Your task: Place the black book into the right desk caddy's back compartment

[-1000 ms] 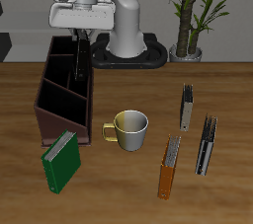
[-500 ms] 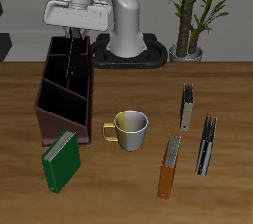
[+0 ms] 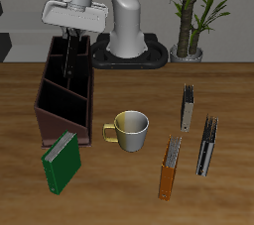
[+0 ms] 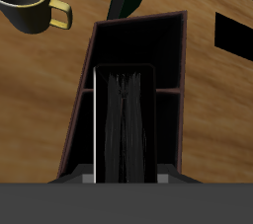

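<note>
Black slim hardcover book point(image 4: 124, 124) clamped in my two-finger gripper point(image 3: 72, 41) | hanging over maroon-brown box caddy point(image 3: 48, 98), far end compartment point(image 3: 71, 54) | olive mug point(image 3: 130, 129) nearby

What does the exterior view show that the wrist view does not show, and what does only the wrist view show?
Only the exterior view shows the robot's base, the potted plant, the orange book, two dark books standing farther back than it, and the claw above the right desk caddy. Only the wrist view looks straight down onto the black book, upright over a black-lined section of the caddy. Both views share the caddy, the mug, the green book and the wooden table.
</note>
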